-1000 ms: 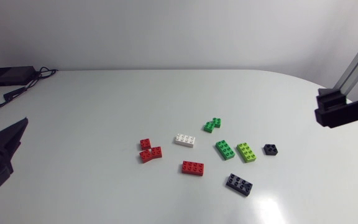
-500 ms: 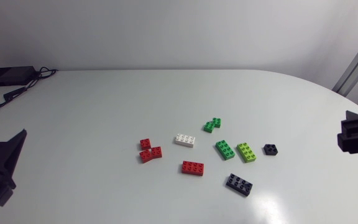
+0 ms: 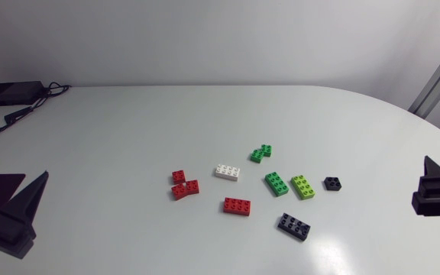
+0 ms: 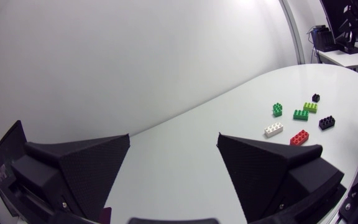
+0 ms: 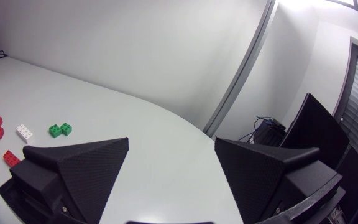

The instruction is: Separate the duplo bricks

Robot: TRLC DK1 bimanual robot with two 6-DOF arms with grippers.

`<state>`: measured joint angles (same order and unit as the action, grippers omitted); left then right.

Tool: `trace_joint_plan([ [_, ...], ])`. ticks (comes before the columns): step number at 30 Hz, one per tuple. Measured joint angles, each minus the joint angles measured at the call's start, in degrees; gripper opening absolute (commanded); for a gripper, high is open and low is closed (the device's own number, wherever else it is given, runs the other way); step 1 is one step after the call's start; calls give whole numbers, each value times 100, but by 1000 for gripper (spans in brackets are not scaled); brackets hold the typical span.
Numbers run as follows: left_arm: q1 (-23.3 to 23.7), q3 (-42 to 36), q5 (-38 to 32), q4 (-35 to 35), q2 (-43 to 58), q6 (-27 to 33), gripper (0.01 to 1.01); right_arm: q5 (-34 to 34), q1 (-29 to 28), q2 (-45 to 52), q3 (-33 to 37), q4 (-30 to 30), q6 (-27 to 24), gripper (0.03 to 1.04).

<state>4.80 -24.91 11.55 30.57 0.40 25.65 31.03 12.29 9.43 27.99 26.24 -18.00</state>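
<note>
**Bricks loose at mid-table, both pincers wide apart**

The duplo bricks lie scattered a little right of the table's middle. Farthest off is a green pair, two small pieces stuck together. Left of it and nearer lies a white brick, and further left a red cluster of small pieces touching; whether they are clipped together I cannot tell. To the right, a dark green brick, a lime brick and a small black brick lie in a row, each apart from the next. Nearest are a long red brick and a long black brick.

The left gripper hangs at the near left edge, fingers spread wide, holding nothing. The right gripper sits at the right edge, equally wide and well away from the bricks.
</note>
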Motion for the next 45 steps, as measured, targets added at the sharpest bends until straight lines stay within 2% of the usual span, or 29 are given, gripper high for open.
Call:
trace_joint_plan([
  [8, 0, 667, -4, -518, -4, 20, 985, -103, -44, -179, -116, -83, -4, 998],
  [13, 0, 988, -2, -879, -4, 22, 985, -173, -42, -334, -437, -138, -133, 998],
  [17, 0, 1213, -20, -1141, -4, 20, 985, -190, -31, -400, -758, -426, -219, 998],
  [22, 0, 1515, -448, -1639, -4, -17, 985, -186, 17, -415, -870, -638, -258, 998],
  [28, 0, 1882, -1080, -2229, -4, -446, 985, -83, 48, -490, -999, -922, -267, 998],
  [33, -4, 2022, -1241, -2465, -7, -527, 985, -74, 57, -498, -1270, -1307, -398, 998],
  [37, -31, 2162, -1510, -2750, -9, -586, 985, -59, 87, -669, -1659, -1860, -520, 997],
  [45, -105, 2251, -1547, -2811, -9, -962, 985, -57, 315, -737, -2271, -2612, -562, 997],
])
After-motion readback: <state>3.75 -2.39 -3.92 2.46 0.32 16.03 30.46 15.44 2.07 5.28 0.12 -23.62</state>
